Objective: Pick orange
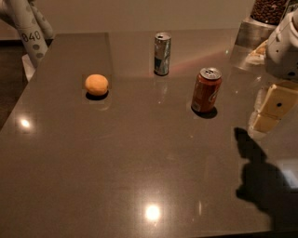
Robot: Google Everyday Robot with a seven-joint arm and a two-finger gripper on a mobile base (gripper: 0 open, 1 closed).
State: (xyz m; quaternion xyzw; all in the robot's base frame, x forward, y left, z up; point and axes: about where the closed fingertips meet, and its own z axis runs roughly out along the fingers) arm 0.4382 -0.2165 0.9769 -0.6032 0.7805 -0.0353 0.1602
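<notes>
The orange point(97, 84) is a small round yellow-orange fruit resting on the dark glossy table point(139, 162), left of centre and toward the back. My gripper point(272, 111) hangs at the right edge of the view, cream-coloured under a white arm housing point(284, 46). It is above the table and far to the right of the orange. It holds nothing that I can see.
An orange-red soda can point(206, 90) stands right of centre, between the gripper and the orange. A tall silver can point(162, 54) stands behind it. A white spotted robot part marked 040 point(29, 32) is at the top left. A container of dark items point(267, 10) sits at the back right.
</notes>
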